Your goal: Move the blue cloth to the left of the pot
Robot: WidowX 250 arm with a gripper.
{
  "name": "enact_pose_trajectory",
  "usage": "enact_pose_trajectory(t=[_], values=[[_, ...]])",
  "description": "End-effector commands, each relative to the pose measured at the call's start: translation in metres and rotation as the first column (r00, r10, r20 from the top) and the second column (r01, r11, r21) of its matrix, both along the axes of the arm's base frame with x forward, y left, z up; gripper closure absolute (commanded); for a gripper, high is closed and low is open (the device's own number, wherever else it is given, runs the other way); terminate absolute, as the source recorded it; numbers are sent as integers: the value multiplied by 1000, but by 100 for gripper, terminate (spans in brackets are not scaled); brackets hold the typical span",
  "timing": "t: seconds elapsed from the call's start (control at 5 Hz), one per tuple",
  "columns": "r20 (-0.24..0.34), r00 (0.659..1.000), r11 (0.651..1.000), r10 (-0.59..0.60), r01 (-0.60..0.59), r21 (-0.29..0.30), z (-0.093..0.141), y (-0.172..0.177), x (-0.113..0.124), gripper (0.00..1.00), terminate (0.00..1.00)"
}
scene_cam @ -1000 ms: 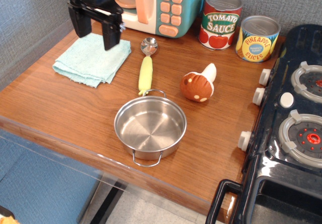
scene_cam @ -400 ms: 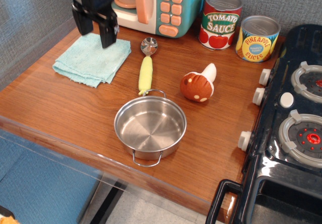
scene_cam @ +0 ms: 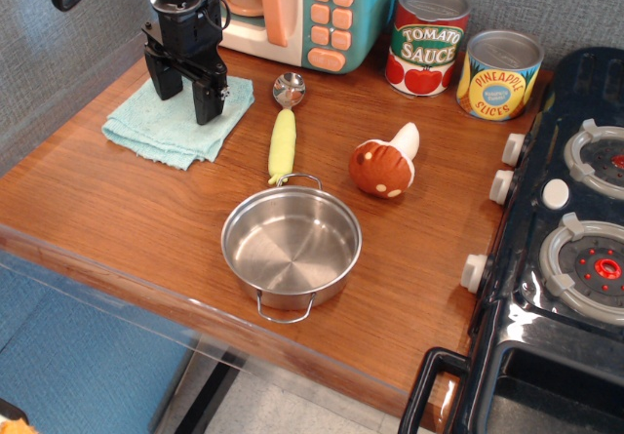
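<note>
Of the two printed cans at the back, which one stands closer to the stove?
The pineapple can, yellow and blue, stands closer to the stove. The tomato sauce can, red and green, stands on its other side, beside the toy microwave.

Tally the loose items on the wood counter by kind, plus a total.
Cans: 2, tomato sauce, pineapple
Cloth: 1, end effector open over it
Pot: 1
Scoop: 1
Toy mushroom: 1
Toy microwave: 1
Total: 7
</note>
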State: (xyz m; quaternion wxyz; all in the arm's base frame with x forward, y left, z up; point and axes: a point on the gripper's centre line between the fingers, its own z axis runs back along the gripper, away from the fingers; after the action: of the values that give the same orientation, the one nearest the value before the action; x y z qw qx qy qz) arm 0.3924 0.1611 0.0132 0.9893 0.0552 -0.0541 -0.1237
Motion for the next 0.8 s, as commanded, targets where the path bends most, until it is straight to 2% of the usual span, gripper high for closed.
enact_pose_trajectory(t=[0.0,0.6], values=[[-6,999,999,-38,38,-10,-5,-6,-32,0,0],[7,993,993,-117,117,-20,6,-18,-106,0,0]])
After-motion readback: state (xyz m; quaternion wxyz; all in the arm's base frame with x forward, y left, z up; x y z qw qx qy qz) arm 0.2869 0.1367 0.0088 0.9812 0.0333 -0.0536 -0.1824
